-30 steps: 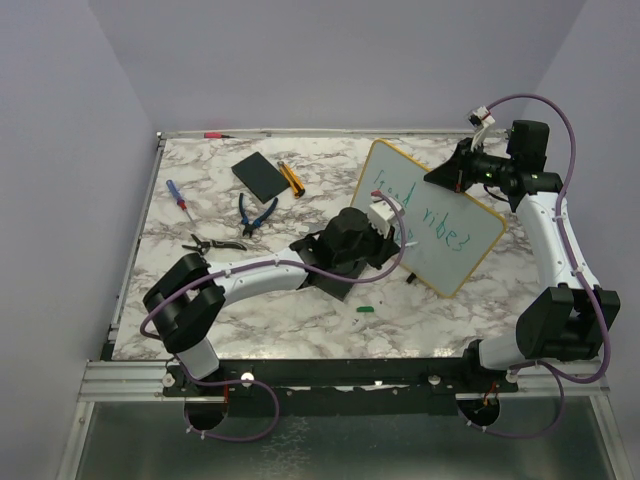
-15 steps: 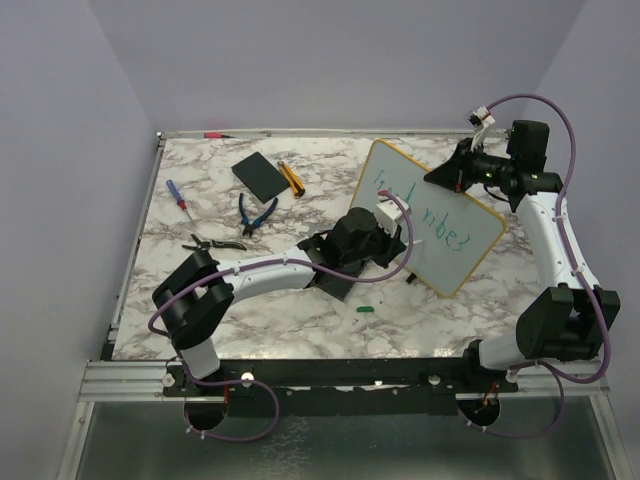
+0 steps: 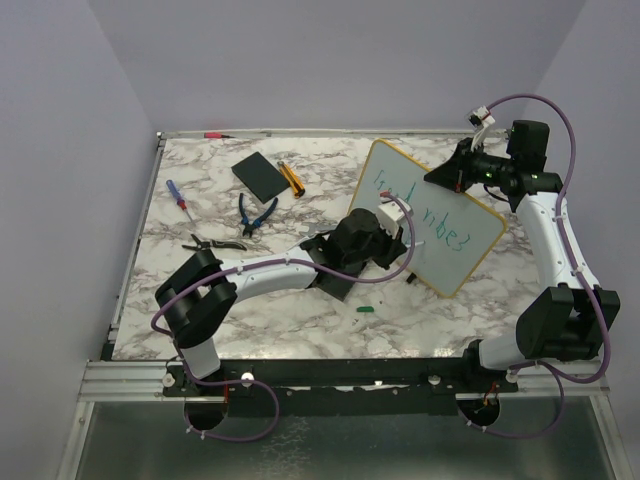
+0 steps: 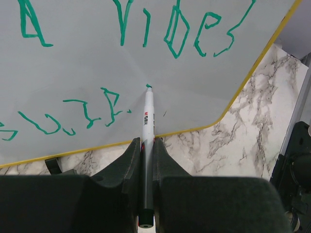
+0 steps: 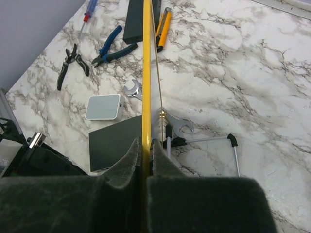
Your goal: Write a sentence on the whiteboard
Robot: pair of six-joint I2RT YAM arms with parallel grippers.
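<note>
The whiteboard [image 3: 470, 228], white with a yellow rim, stands tilted at the right of the table. My right gripper [image 3: 447, 178] is shut on its upper rim, which shows edge-on as a yellow strip [image 5: 146, 73] between the jaws of that gripper [image 5: 146, 145]. The sentence [image 4: 180, 29] is green lettering in two lines, also visible in the top view [image 3: 440, 225]; a lower line [image 4: 87, 112] runs near the board's bottom edge. My left gripper [image 4: 147, 144] is shut on a white marker [image 4: 148, 116], whose green tip touches the board [image 4: 97, 63] below "vibes". The left gripper shows in the top view [image 3: 400, 222] in front of the board.
A black slab [image 3: 262, 175], a yellow-handled tool [image 3: 291, 178], blue pliers [image 3: 256, 213], a screwdriver [image 3: 177, 195] and black pliers [image 3: 212, 243] lie at the back left. A green cap [image 3: 366, 310] lies near the front. A pale pad [image 5: 103, 107] lies in front of the board, a wrench [image 5: 180, 127] and thin rods with black corners behind it.
My left gripper has moved a little right and toward the board with the marker. The right arm and the board have not moved.
</note>
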